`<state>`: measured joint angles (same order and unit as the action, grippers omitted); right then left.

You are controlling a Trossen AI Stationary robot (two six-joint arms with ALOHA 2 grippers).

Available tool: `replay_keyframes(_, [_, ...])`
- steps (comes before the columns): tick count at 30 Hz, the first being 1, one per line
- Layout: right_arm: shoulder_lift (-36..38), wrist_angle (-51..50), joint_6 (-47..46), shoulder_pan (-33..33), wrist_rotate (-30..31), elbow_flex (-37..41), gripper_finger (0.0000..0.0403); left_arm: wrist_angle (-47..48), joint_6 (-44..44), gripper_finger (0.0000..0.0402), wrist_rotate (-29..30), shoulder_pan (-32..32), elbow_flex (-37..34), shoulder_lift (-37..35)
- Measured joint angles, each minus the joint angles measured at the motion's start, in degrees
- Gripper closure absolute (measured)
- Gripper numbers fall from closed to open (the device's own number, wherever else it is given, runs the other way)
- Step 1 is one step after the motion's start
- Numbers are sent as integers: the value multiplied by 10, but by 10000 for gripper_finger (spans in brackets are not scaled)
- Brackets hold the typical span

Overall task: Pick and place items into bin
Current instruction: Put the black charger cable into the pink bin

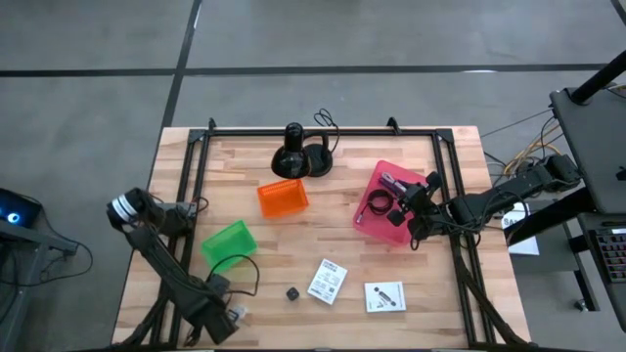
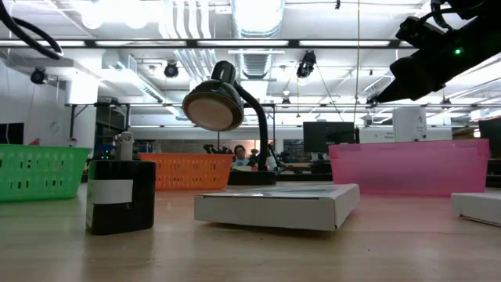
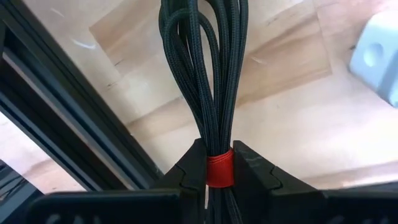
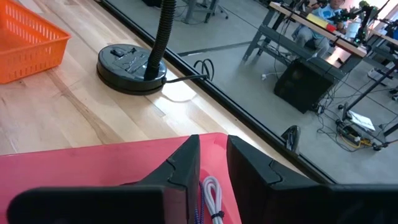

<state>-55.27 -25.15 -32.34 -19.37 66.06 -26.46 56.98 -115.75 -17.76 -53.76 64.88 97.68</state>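
Note:
My left gripper (image 1: 231, 310) is at the table's near left, shut on a black coiled cable (image 3: 205, 74) whose loop (image 1: 252, 279) reaches toward the green bin (image 1: 228, 242). My right gripper (image 4: 212, 168) hovers over the pink bin (image 1: 391, 220), slightly open with nothing between its fingers. A white cord (image 4: 211, 193) lies in that bin. Two white cards (image 1: 327, 281) (image 1: 384, 295) and a tiny black cube (image 1: 291, 293) lie flat on the table's near half. A small pale piece (image 3: 378, 50) rests on the wood beside my left gripper. My left gripper pinches the cable bundle between its two fingers at the red band (image 3: 219, 169) that ties the strands together. The fingers come steeply from above and lie across the bundle. The strands run out past the fingertips; whether the loop rests on the table I cannot tell.
An orange bin (image 1: 282, 198) stands mid-table. A black lamp with a round base and cord (image 1: 296, 156) stands at the far edge. Black frame rails (image 1: 186, 196) run along the table's left and right sides. Bare wood lies between the bins and the cards.

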Motion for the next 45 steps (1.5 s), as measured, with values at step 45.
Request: replay_keyframes(45, [0, 1, -1, 0, 0, 0, 330, 96, 387, 364, 440, 73, 117, -66])
